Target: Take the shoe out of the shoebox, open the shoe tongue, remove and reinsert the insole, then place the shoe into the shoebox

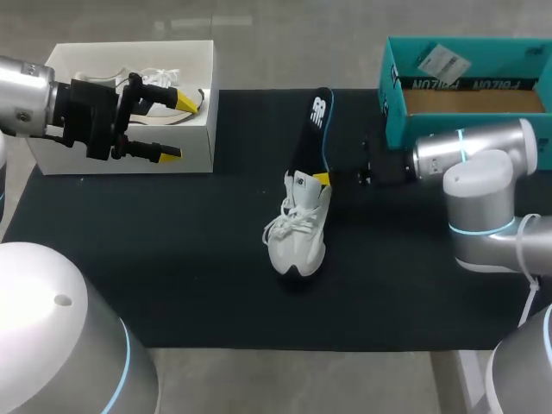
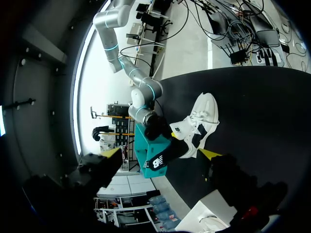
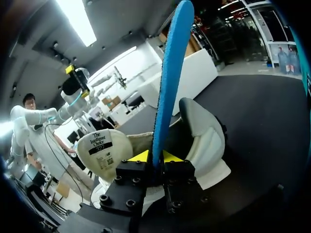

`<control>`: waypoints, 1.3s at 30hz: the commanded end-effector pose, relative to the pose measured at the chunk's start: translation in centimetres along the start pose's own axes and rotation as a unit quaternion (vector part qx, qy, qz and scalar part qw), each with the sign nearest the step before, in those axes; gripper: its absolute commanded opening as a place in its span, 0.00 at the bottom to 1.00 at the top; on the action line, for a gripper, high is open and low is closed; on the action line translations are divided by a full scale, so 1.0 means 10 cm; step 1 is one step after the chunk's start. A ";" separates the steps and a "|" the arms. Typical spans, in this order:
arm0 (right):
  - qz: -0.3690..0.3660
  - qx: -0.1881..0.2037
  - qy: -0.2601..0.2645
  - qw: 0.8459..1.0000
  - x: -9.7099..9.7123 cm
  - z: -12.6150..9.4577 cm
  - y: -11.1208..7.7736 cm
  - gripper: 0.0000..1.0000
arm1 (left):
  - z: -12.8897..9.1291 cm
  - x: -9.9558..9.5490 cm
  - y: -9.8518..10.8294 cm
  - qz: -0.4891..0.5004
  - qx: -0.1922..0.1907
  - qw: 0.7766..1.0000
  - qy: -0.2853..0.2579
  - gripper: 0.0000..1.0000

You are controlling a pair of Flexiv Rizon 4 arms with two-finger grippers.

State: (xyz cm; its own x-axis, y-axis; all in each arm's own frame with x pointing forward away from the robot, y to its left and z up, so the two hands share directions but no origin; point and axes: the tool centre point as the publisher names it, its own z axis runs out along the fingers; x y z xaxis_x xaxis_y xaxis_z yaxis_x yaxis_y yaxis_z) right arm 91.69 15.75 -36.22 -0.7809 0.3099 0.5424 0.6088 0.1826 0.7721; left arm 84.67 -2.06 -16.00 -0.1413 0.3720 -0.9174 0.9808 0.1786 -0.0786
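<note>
1. Shoe (image 1: 297, 228): white, laced, upright on the black mat (image 1: 172, 259) at the centre of the frame, toe toward the lower edge. It is outside both boxes. In the left wrist view the shoe (image 2: 201, 116) lies well ahead of the fingers.

2. Insole (image 1: 315, 129): black with a blue edge. It runs from the shoe's opening toward the upper edge of the frame; how far its lower end sits inside cannot be told. In the right wrist view the insole (image 3: 170, 82) stands upright, edge-on.

3. Right gripper (image 1: 321, 178): at the heel end of the shoe, coming in from the right. In its own view the right gripper (image 3: 156, 156) has both yellow tips pinched against the insole's lower part.

4. Left gripper (image 1: 177, 128): upper left, in front of the white shoebox (image 1: 203, 129), fingers spread wide with nothing between them.

5. Second shoe (image 1: 159, 78): white, inside the white shoebox.

6. Teal box (image 1: 392, 95): upper right, open.
</note>
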 end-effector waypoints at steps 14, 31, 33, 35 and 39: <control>-0.035 0.007 -0.001 0.999 -0.14 -0.04 0.46 0.15 | 0.01 0.00 0.00 0.000 0.000 1.000 0.002 1.00; -0.002 0.035 0.014 0.999 0.00 0.11 0.17 0.00 | 0.01 0.00 0.00 0.000 0.000 1.000 0.002 1.00; 0.004 0.035 0.014 0.999 0.01 0.11 0.11 0.00 | 0.01 0.00 0.00 0.000 0.000 1.000 0.002 1.00; 0.011 0.037 0.016 0.999 0.04 0.11 0.07 0.00 | 0.01 0.00 0.00 0.000 0.000 1.000 0.002 1.00; 0.018 0.041 0.021 0.999 0.07 0.10 0.03 0.00 | 0.01 0.00 0.00 0.000 0.000 1.000 0.002 1.00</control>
State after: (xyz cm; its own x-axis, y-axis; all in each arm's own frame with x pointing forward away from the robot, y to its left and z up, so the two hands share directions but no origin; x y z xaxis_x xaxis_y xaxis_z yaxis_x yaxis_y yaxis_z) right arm 91.83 16.92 -35.81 -0.7636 0.2758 0.5838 0.6433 0.2481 0.7243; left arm 84.67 -2.06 -16.00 -0.1413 0.3720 -0.9174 0.9808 0.1786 -0.0786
